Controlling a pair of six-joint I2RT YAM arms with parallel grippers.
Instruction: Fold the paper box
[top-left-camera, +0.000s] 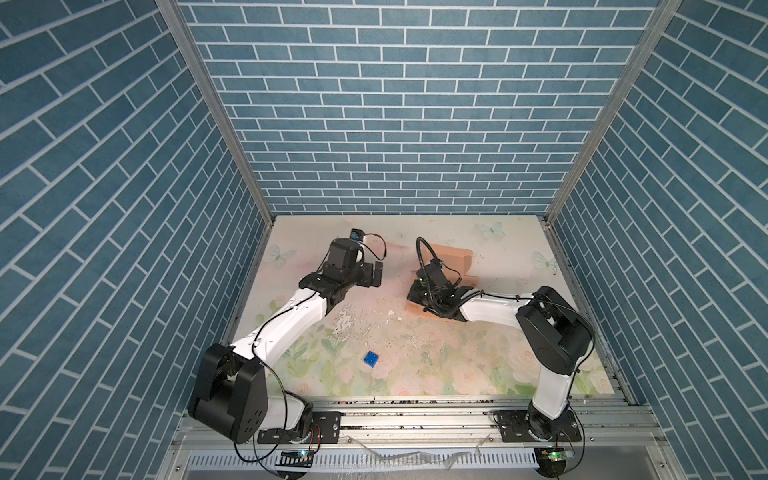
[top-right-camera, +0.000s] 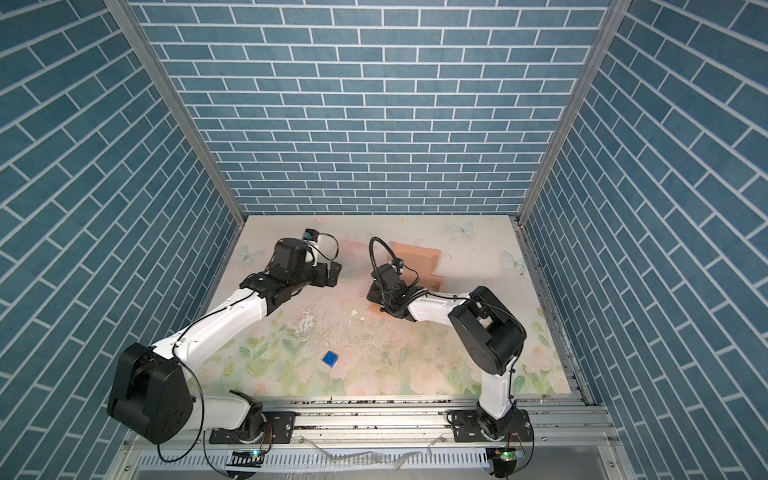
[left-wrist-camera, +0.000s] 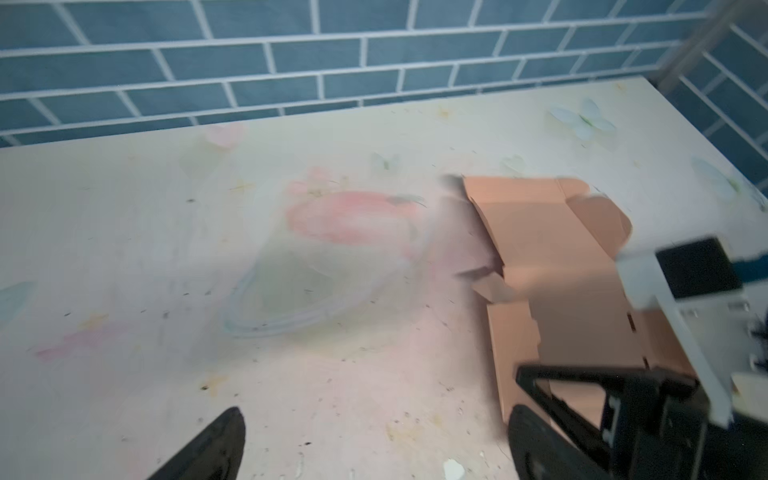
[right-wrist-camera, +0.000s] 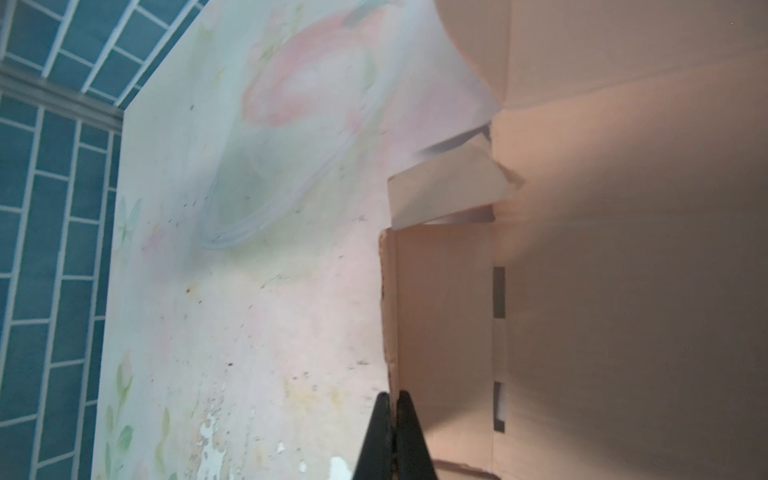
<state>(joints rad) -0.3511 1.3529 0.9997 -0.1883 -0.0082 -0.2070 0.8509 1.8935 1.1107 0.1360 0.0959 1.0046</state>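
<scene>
In both top views the paper box (top-left-camera: 451, 259) (top-right-camera: 415, 257) lies on the worktop (top-left-camera: 478, 357) at about 1 o'clock from its middle. It is opened out and largely flat, with the right arm reaching over its near half.

In the right wrist view the right gripper (right-wrist-camera: 392, 399) has its fingers pressed together on the raw edge of a side flap, which runs straight in between them, so I judge it a pinch on thin card. The left gripper (top-left-camera: 377, 274) hovers at about 10 o'clock with its fingers spread, holding nothing and well apart from the box.

The risks follow from that. Nothing pins the base, so raising the flap may drag or swivel the whole sheet instead of bending it at the crease. A grip this near the edge could slip off, or crumple or tear the card (it looks light and soft). The arm above may also press panels down.

The box is the only container here. It has no standing walls yet and nothing inside. A small blue cube (top-left-camera: 370, 358) lies loose at about 7 o'clock, well apart from the box.
</scene>
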